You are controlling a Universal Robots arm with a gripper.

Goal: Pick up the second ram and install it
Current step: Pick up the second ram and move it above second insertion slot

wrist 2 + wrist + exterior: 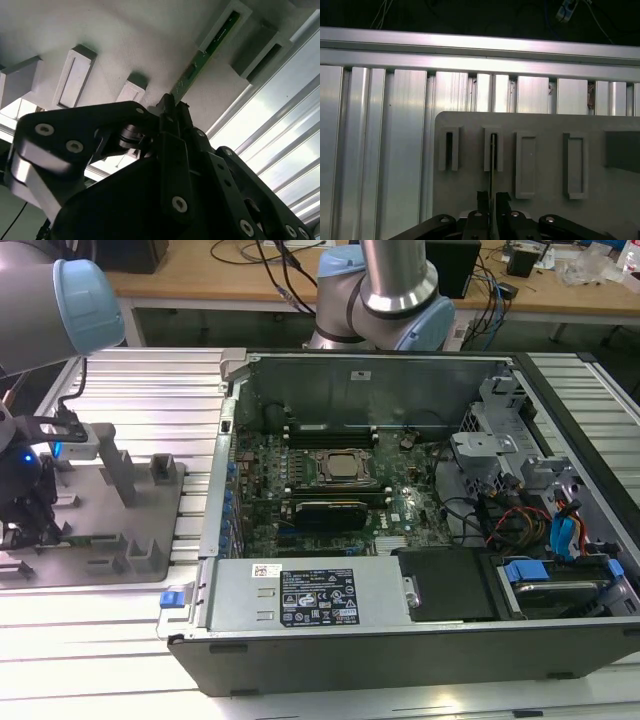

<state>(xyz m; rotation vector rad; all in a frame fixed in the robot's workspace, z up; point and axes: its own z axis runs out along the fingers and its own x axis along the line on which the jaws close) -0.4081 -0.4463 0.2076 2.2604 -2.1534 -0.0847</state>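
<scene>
The black tool (pixel 492 198) is clamping the slim green ram stick (pixel 200 61), which is standing in the grey slotted plate (pixel 150 515), exterior view's left

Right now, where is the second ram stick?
The second ram stands on edge in a slot of the grey fixture plate, to the exterior view's left of the open computer case, with the end effector at its end.

second ram (pixel 192 70), near end: was hidden behind my jaws in the second wrist view.
its faces: showed only edge-on in the first wrist view, no detail readable.
arm (pixel 60 295): was cut off by the exterior view's left edge.
</scene>
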